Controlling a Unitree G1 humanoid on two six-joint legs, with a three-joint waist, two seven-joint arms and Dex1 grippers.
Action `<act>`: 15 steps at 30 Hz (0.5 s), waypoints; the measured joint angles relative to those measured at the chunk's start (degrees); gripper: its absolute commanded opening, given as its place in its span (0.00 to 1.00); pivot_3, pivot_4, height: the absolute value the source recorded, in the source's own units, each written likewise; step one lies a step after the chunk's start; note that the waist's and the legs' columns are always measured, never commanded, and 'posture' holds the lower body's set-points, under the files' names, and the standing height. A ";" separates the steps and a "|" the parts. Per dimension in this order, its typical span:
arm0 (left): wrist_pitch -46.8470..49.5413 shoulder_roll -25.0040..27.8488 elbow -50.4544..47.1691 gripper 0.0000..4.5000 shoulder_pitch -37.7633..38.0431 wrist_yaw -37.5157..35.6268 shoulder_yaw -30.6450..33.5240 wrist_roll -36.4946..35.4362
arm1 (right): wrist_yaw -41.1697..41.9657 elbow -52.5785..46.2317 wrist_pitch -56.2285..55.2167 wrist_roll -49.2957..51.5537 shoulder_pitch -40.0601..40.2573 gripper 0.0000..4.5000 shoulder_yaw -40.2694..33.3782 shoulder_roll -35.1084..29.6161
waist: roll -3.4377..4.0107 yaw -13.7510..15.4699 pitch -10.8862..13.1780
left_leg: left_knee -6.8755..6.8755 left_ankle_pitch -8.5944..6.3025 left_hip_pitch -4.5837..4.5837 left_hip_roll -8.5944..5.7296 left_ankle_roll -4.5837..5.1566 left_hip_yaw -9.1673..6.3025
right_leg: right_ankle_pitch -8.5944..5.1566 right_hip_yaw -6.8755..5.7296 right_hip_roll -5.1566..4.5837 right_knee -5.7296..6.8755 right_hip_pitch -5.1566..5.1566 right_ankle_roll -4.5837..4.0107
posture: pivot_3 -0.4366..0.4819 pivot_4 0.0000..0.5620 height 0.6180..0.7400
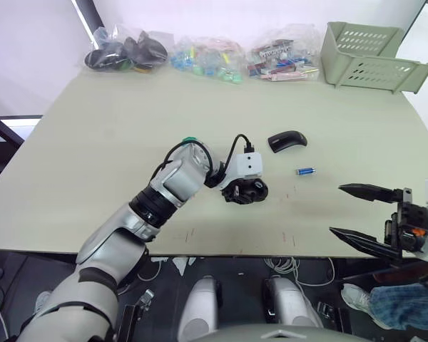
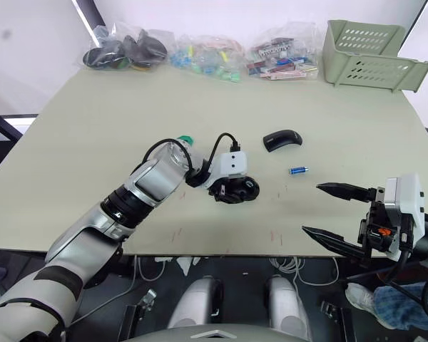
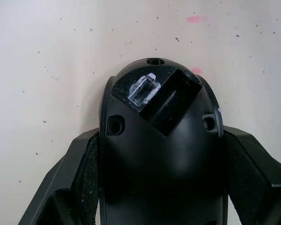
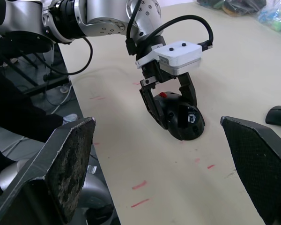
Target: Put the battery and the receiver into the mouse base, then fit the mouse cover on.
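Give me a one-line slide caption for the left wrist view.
Left pincer shut on the mouse base, its battery bay open and empty.

Bare table [image 1: 93, 157] lies open between the wide-spread right gripper [image 1: 364, 214] and the battery [image 1: 304, 171] ahead of it. Just beyond the battery sits the mouse cover [image 1: 287, 140]. The left gripper [image 1: 244, 191], clamped around the mouse base [image 1: 248, 191], blocks that side; its battery slot [image 3: 171, 105] appears unobstructed. Bags [image 1: 200, 53] and a green bin [image 1: 371, 57] stand side by side.
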 measured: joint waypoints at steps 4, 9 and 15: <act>-1.20 -0.35 0.28 0.67 0.39 0.02 0.17 0.48 | 0.00 -0.14 0.00 -0.04 0.59 1.00 -0.20 0.00 | 0.02 0.05 -0.02 | 0.03 0.00 0.04 0.00 0.00 0.01 | 0.00 0.00 -0.02 -0.01 0.07 0.00 | 0.48 0.27 1.00; -2.01 -0.73 1.38 0.67 0.35 -0.26 0.56 0.91 | -2.33 0.08 0.09 -2.27 -0.14 1.00 0.61 0.02 | 0.07 0.04 -0.08 | 0.04 0.00 0.08 0.00 0.00 0.01 | 0.00 0.01 -0.02 0.00 0.09 0.00 | 0.48 0.27 1.00; -1.64 -1.35 1.90 0.67 0.34 -0.22 0.86 1.56 | -11.46 4.90 4.97 -11.33 -9.27 1.00 11.59 -2.22 | 0.18 -0.08 -0.17 | 0.10 0.01 0.08 -0.07 0.01 0.07 | 0.02 0.13 -0.07 0.01 0.08 0.02 | 0.48 0.27 1.00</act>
